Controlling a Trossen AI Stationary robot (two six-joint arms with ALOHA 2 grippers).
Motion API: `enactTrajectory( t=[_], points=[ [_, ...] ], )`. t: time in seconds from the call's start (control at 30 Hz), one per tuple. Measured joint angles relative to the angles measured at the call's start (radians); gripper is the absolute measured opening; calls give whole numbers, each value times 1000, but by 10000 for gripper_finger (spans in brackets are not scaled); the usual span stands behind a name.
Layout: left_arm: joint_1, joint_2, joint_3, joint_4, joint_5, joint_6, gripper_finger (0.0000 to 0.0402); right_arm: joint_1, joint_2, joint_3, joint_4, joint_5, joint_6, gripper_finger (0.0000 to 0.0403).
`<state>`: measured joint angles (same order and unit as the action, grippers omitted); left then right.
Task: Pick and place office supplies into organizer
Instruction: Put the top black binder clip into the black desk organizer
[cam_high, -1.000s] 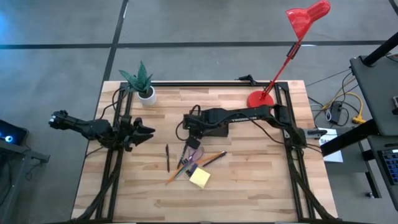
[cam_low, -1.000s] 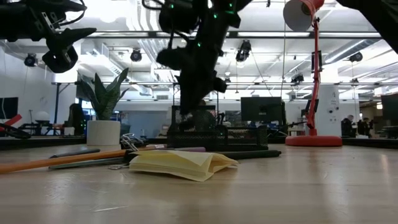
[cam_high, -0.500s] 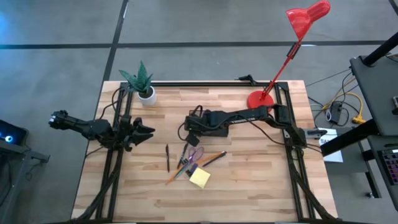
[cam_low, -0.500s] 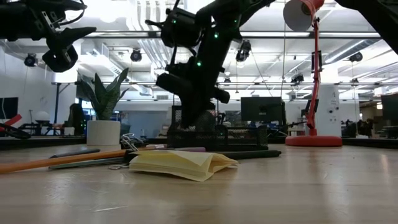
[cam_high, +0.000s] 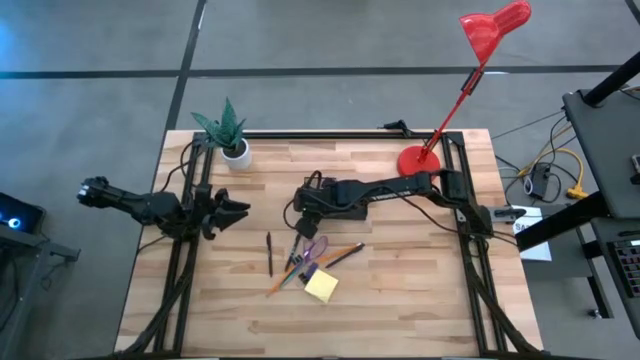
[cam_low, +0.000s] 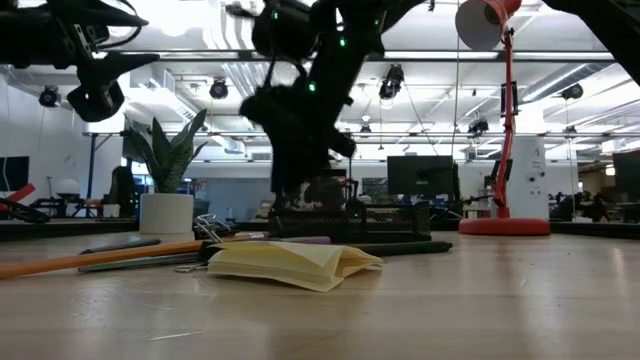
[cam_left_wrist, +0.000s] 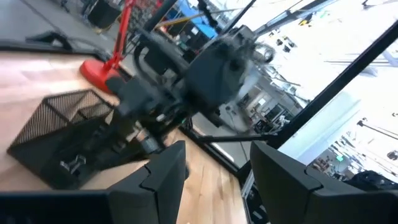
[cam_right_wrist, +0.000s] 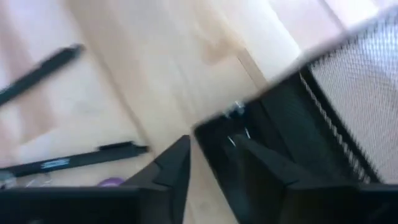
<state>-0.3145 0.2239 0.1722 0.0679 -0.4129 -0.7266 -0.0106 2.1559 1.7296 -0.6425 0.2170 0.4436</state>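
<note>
We've got the right gripper (cam_high: 304, 203) hanging at the near-left corner of the organizer (cam_high: 350, 210), that black mesh tray in the middle of the table, and its wrist view shows the two fingers (cam_right_wrist: 171, 171) standing apart with nothing between them, the mesh wall and a small silver clip just beyond. So where do we look now? Straight toward the table's front edge from that claw: the loose supplies sit in a cluster just in front of the organizer, the purple-handled scissors (cam_high: 313, 247) nearest, then the orange pencils (cam_high: 342, 254) lying on a slant across the boards, with the yellow sticky-note pad (cam_high: 321, 286) at the front of the pile. A thin dark pen (cam_high: 269, 253) lies off by itself on the left of the heap, its long axis running front to back. Our left gripper (cam_high: 232, 212) waits at the table's left side with its fingers parted and empty, clear of everything, though not much farther from that lone pen than the right one. For the main heap we'd judge the right arm nearer, a short pull back from the tray; its jaws would want to close across each shaft, not along it.
</note>
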Motion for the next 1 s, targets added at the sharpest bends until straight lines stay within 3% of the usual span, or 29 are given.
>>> enactTrajectory(
  t=[0.13,0.23,0.3,0.47,0.67,1.0],
  points=[
    [-1,26,0,1,22,-1,167,73,-40,39,16,-54,-352,163],
    [-1,46,0,0,79,-1,167,113,-45,60,-14,-227,-536,176],
    [0,63,0,-6,116,-1,167,120,-17,63,-2,-315,-488,179],
    [0,102,-3,-11,155,-10,167,105,40,64,34,-348,-245,180],
    [0,149,-22,-8,188,-103,167,100,82,64,67,-360,-308,180],
    [0,155,-33,4,195,-106,167,91,148,69,170,-402,-317,180]
  ],
)
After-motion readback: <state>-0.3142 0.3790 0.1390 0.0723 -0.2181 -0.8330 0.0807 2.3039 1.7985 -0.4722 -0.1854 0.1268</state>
